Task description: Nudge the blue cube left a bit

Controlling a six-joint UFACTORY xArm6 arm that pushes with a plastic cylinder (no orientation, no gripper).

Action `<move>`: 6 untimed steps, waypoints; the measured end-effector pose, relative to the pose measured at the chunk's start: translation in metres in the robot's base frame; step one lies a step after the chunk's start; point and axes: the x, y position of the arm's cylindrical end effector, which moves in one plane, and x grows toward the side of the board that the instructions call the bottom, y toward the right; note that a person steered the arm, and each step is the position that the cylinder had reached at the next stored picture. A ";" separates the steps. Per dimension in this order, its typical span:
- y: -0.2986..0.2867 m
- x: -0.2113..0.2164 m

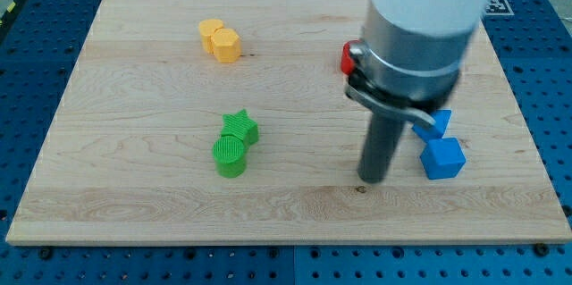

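Observation:
The blue cube [442, 157] lies on the wooden board [134, 187] at the view's lower right. A second blue block [441, 122] sits just above it, partly hidden by the arm. My tip [371, 179] rests on the board a short way to the left of the blue cube, apart from it.
A green star [240, 128] and a green cylinder [230, 156] touch each other left of centre. Two yellow blocks [220, 40] lie at the upper left. A red block [346, 56] peeks out behind the arm's left side at the upper right.

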 end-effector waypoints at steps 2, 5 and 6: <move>0.098 0.027; 0.106 -0.003; 0.106 -0.014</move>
